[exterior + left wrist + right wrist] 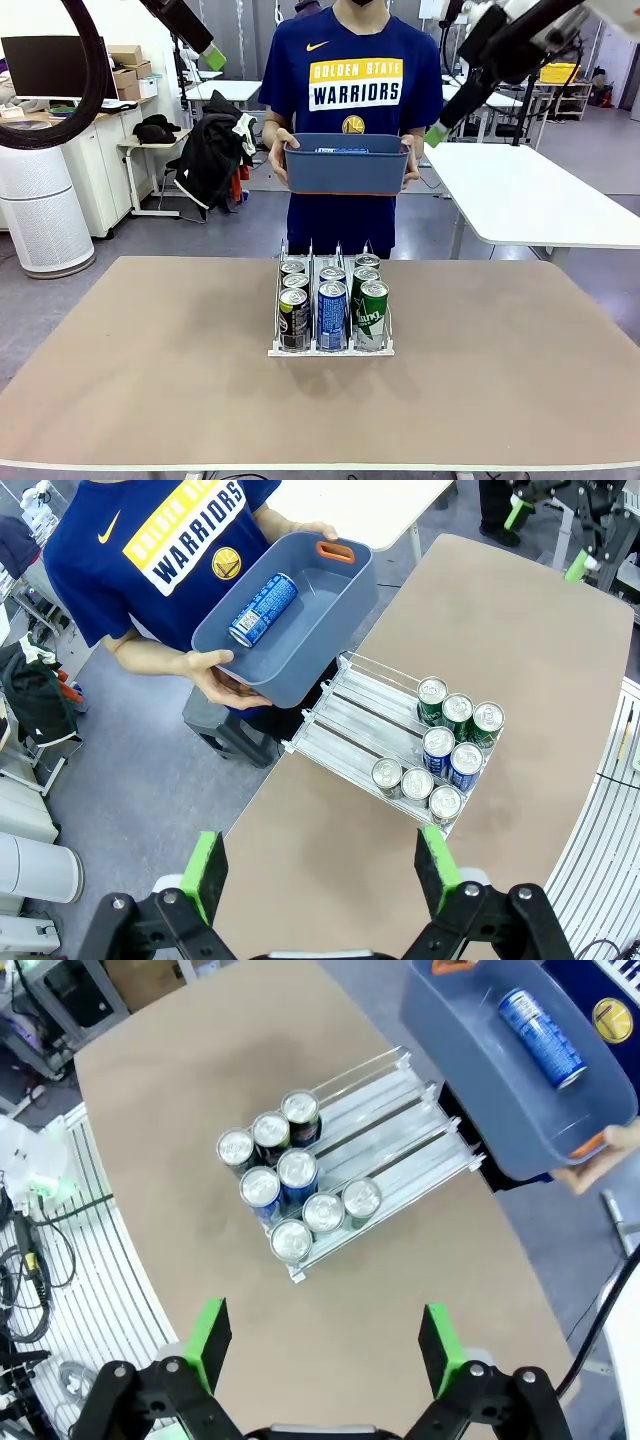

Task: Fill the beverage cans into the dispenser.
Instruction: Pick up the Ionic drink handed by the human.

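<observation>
Both arms hang high over the table [140, 380], the left gripper [320, 868] and the right gripper [323, 1338] each spread wide with nothing between the green pads. In the middle of the table the clear dispenser [350, 715] holds eight upright cans [332, 310] packed at its near end: three dark in the robot's left lane, two blue in the middle, three green on the right. Past the far edge a person grips a blue-grey bin [345, 172] in both hands [215, 672], one blue can [263, 608] lying on its side inside
</observation>
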Robot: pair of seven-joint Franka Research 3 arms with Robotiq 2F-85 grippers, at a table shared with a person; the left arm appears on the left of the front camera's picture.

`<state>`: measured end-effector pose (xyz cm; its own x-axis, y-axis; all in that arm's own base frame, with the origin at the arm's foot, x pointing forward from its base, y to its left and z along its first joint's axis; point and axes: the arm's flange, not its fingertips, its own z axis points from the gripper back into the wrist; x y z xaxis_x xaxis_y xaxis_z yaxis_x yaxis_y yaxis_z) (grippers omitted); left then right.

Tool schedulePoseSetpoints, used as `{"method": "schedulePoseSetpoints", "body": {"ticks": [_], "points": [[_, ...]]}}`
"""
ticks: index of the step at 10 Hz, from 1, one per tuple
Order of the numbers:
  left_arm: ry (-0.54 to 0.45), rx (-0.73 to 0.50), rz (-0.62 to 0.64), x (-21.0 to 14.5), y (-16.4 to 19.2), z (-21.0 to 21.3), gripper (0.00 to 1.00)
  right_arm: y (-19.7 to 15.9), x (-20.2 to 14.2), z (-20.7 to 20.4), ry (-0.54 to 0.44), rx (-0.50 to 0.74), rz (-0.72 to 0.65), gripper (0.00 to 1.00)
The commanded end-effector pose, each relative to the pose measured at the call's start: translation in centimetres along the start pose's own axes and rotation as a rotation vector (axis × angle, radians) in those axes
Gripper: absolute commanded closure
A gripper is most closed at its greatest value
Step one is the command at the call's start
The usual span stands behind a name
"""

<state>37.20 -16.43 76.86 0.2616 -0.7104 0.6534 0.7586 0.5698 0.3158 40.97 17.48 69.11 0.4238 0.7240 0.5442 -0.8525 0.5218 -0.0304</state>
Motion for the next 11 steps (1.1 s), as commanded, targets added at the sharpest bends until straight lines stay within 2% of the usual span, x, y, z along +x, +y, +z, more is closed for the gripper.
{"method": "schedulePoseSetpoints", "body": {"ticks": [1,3,4,9,11], "points": [[0.004,0.001,0.003,-0.2,0.0,0.0,0.0,-0.5,0.6,1.1,-0.005,0.0,-0.027,0.0],[0.004,0.001,0.003,-0.2,0.0,0.0,0.0,-0.5,1.0,1.8,-0.015,-0.033,-0.066,0.0],[0.004,0.001,0.003,-0.2,0.0,0.0,0.0,-0.3,0.7,1.7,-0.024,-0.02,-0.005,0.0],[0.004,0.001,0.003,-0.2,0.0,0.0,0.0,-0.3,0.9,1.9,-0.027,-0.026,-0.016,0.0],[0.004,0.001,0.003,-0.2,0.0,0.0,0.0,-1.5,0.9,3.6,-0.091,-0.001,-0.001,0.0]]}}
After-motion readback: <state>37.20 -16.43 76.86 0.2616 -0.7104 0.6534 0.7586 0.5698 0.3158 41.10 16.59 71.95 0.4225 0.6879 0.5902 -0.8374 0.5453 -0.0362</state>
